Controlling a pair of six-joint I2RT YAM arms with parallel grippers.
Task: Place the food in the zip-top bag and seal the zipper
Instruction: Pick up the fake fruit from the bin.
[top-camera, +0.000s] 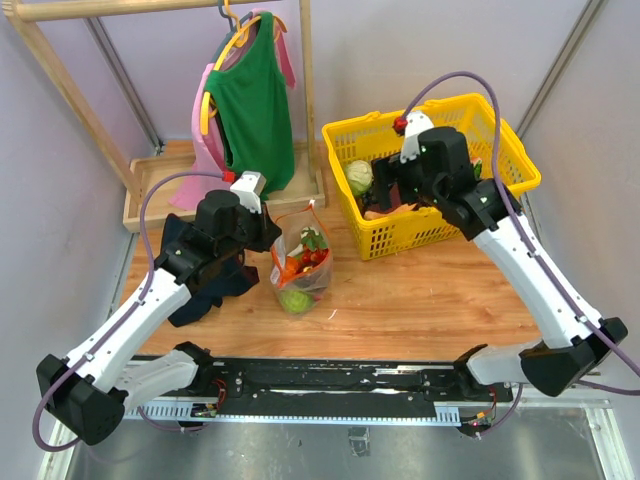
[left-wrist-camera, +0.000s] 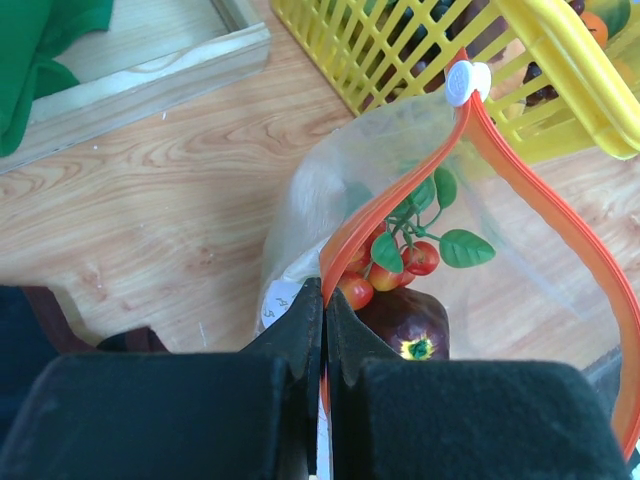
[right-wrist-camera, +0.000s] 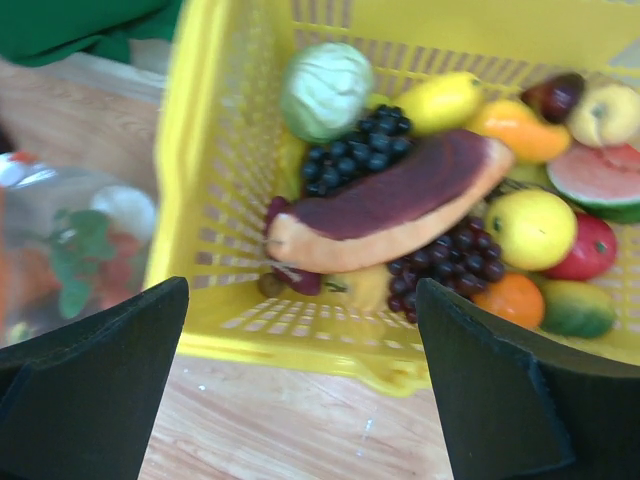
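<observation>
On the wooden table (top-camera: 420, 300), left of centre, the left gripper (left-wrist-camera: 323, 300) is clenched on the zipper (left-wrist-camera: 400, 200) at the near end of the zip-top bag (top-camera: 300, 265). The bag stands mid-table with its mouth gaping in a loop and a white slider (left-wrist-camera: 466, 82) at the far end. Inside are cherry tomatoes (left-wrist-camera: 420, 258) with green leaves and a dark purple piece (left-wrist-camera: 410, 320). Farther right, the right gripper (right-wrist-camera: 300, 300) hangs above the yellow basket (top-camera: 515, 150), jaws spread wide and holding nothing. The basket is heaped with food: a pale cabbage (right-wrist-camera: 325, 88), dark grapes (right-wrist-camera: 365, 150) and a purple-skinned wedge (right-wrist-camera: 390, 205).
</observation>
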